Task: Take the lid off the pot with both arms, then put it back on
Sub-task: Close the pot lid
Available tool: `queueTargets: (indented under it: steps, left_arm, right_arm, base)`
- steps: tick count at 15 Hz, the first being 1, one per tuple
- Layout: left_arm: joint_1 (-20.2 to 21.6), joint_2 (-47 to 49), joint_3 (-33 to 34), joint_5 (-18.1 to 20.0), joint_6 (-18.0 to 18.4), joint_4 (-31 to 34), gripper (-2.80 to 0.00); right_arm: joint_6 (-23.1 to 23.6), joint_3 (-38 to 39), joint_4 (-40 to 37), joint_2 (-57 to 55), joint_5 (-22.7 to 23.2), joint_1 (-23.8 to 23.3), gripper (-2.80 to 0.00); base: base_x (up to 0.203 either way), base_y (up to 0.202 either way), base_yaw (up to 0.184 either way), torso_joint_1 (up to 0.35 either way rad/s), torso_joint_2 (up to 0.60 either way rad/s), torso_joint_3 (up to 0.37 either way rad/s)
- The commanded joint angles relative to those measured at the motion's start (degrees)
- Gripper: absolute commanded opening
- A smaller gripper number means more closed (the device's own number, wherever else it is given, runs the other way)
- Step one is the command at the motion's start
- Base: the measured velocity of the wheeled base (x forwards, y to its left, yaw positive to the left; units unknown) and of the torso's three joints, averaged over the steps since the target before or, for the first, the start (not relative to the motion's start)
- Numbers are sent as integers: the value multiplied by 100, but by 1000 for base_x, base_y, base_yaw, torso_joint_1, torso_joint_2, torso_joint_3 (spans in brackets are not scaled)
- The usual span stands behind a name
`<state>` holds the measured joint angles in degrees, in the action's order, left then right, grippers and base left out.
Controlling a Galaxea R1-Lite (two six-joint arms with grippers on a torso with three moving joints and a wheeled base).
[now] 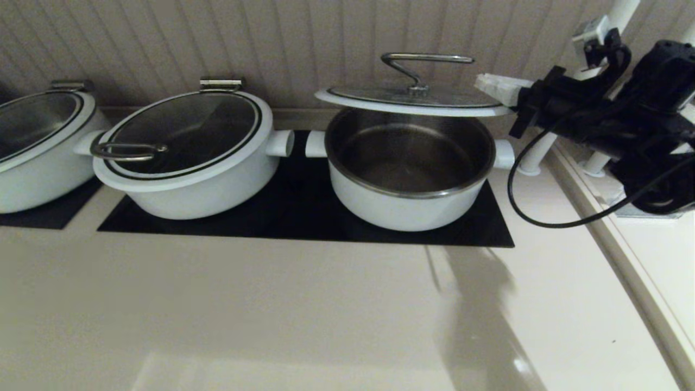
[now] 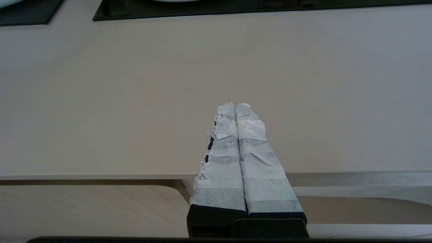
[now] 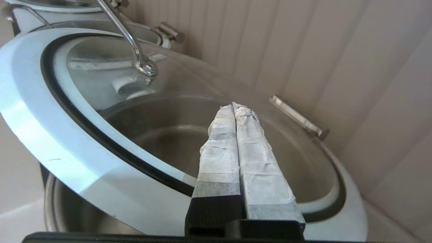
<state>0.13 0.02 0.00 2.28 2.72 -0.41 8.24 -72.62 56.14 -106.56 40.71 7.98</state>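
Right pincer (image 1: pixel 491 87) beside one raised lid (image 1: pixel 412 100), perhaps touching.

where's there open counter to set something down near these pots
The counter in front of the black cooktop is bare, edge to edge. The cooktop is crowded: the pot, its lid raised above it, and the neighbouring lidded pot nearly touch knobs.

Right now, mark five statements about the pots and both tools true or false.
1. The lid is raised above the pot. True.
2. The left tool grips the lid's handle. False: it is shut, empty, over the counter.
3. The right tool is wide open. False: it is shut, at the lid's rim.
4. The neighbouring pot is covered. True.
5. The pot holds soup. False: it is empty.
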Motion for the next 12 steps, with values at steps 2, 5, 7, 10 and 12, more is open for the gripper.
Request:
queueTargets:
  steps: [2,5,7,10,12]
  left_arm:
    - [4,-2,0,1,1,-2,-280]
    - [4,-2,0,1,1,-2,-280]
    - [4,-2,0,1,1,-2,-280]
    - [4,-2,0,1,1,-2,-280]
    - [4,-2,0,1,1,-2,-280]
  right_arm:
    - [11,302,159,3,25,1,-280]
    - [11,688,440,-1,16,17,-280]
    - [11,823,562,-5,16,52,-280]
    - [20,942,582,-5,7,107,-280]
    - [20,978,654,-68,-2,150,-280]
  base:
    - [0,0,0,0,0,0]
    - [0,0,0,0,0,0]
    - [0,0,0,0,0,0]
    - [0,0,0,0,0,0]
    - [0,0,0,0,0,0]
